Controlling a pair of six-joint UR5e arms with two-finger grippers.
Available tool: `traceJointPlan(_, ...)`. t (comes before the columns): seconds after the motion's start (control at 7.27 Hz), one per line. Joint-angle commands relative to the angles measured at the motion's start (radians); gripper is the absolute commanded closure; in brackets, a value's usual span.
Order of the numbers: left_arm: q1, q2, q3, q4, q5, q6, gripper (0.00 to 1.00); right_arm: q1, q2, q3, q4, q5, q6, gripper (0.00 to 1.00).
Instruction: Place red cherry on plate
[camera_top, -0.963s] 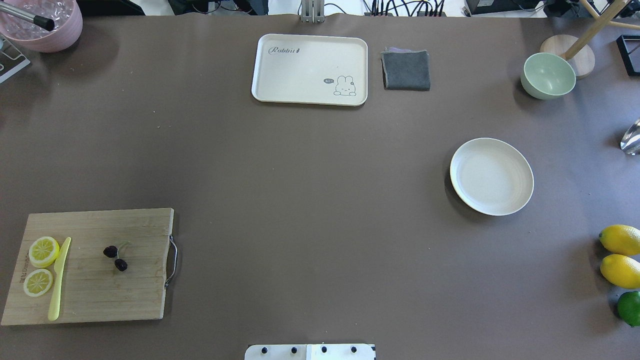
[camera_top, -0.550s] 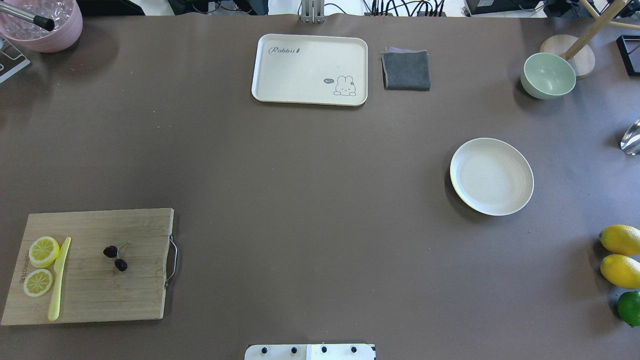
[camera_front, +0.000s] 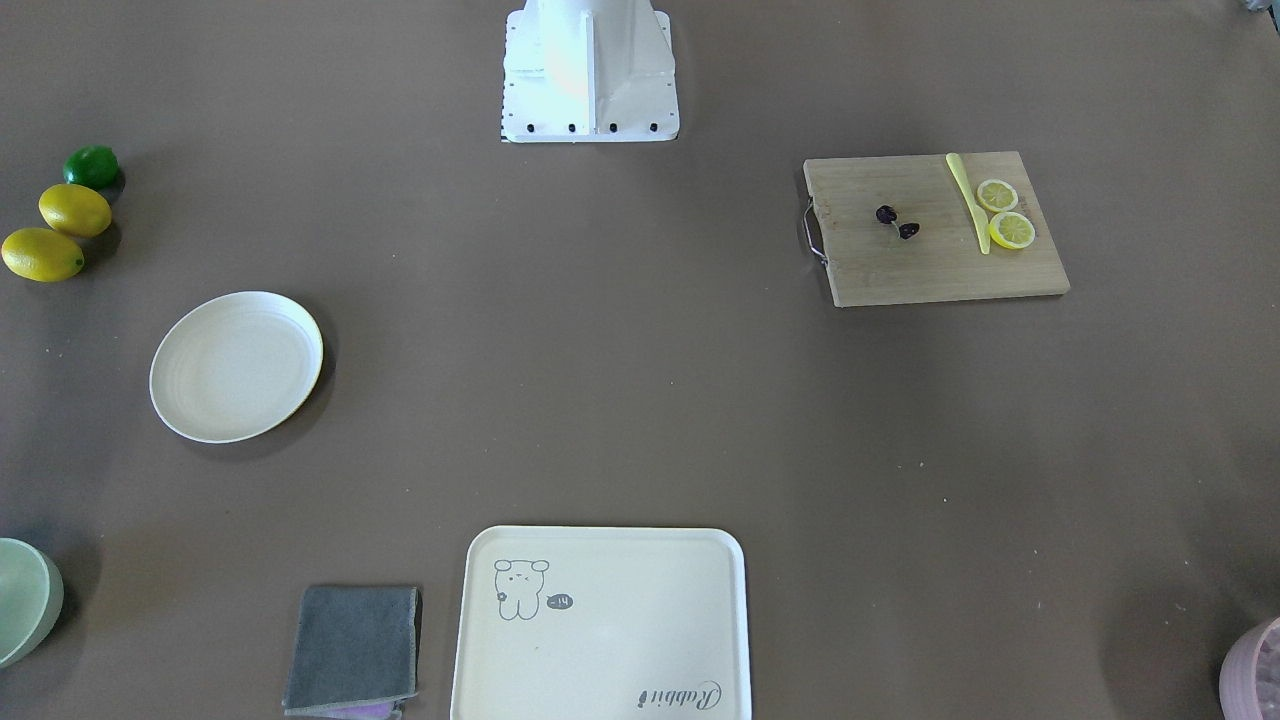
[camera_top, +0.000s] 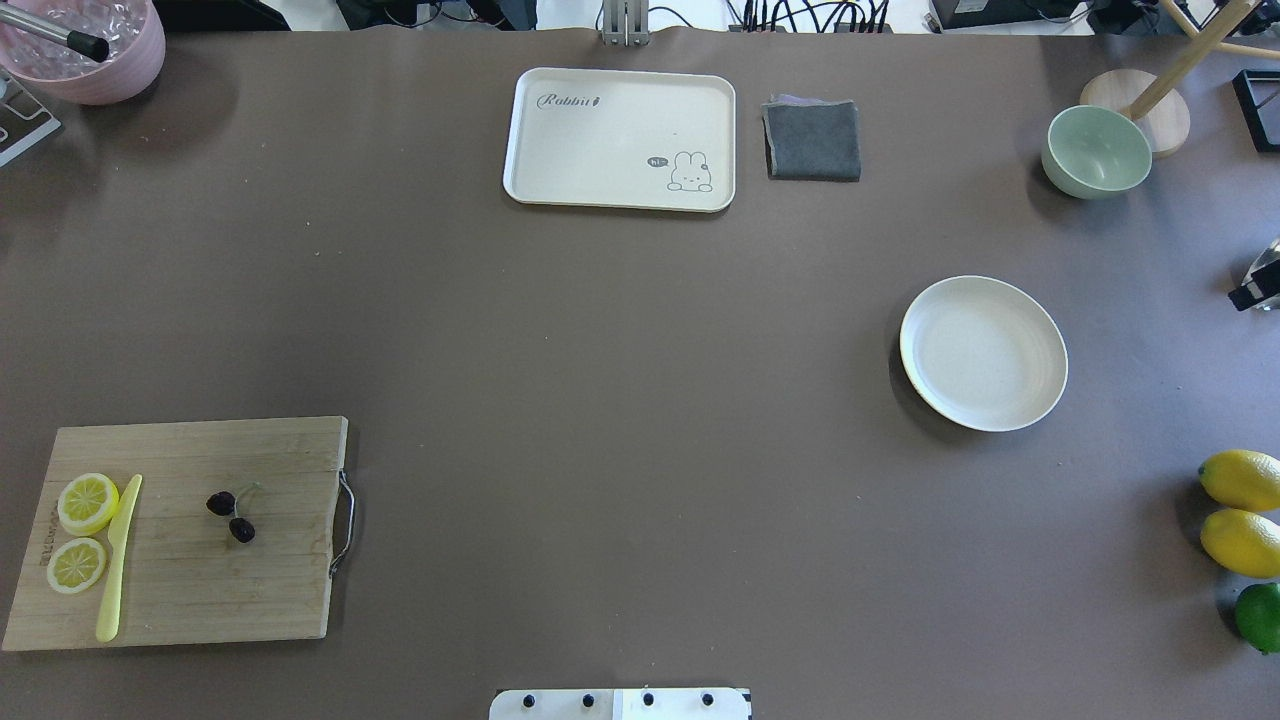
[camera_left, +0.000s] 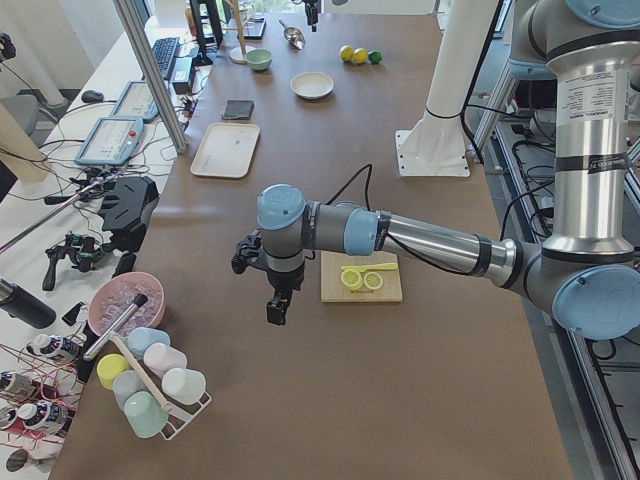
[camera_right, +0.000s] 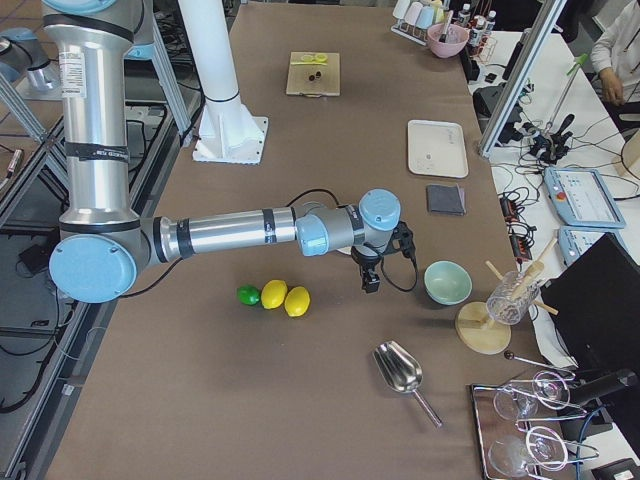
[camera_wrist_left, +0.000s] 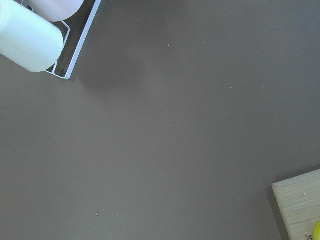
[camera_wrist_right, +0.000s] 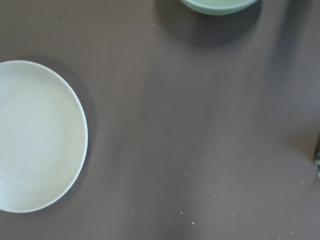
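Note:
The red cherry (camera_top: 230, 515), two tiny dark fruits on green stems, lies on the wooden cutting board (camera_top: 200, 590) at the near left; it also shows in the front view (camera_front: 897, 222). The round cream plate (camera_top: 983, 353) sits bare on the right and fills the left of the right wrist view (camera_wrist_right: 35, 135). My left gripper (camera_left: 277, 308) hangs over the table beyond the board's outer end, away from the cherry. My right gripper (camera_right: 369, 280) hovers between the plate and the metal scoop. I cannot tell whether either gripper is open or shut.
The board also holds two lemon slices (camera_top: 85, 503) and a yellow knife (camera_top: 118, 560). A cream tray (camera_top: 620, 140) and grey cloth (camera_top: 812, 140) lie at the back. The green bowl (camera_top: 1096, 150), two lemons (camera_top: 1240, 480) and a lime (camera_top: 1258, 615) line the right edge.
A black part of my right gripper has come in at the overhead view's right edge. The cherry, board and plate have not moved.

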Motion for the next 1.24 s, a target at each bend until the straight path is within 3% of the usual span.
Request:
traceJointPlan(0.0,0.002,-0.006,0.013,0.0,0.001,0.0,0.02,-0.112,0.024,-0.05,0.163,0.001,0.246,0.14)
traceJointPlan(0.28,0.003,-0.009,0.016,-0.003,-0.002,-0.004,0.02,-0.178,0.077,-0.239,0.396,-0.002,0.348,0.3)
traceJointPlan(0.55,0.005,-0.015,0.002,-0.003,-0.001,-0.049,0.02,-0.23,0.098,-0.243,0.42,-0.003,0.463,0.44)
traceJointPlan(1.1,0.005,-0.009,0.012,-0.045,-0.067,-0.058,0.02,-0.246,0.108,-0.248,0.424,-0.002,0.489,0.44)
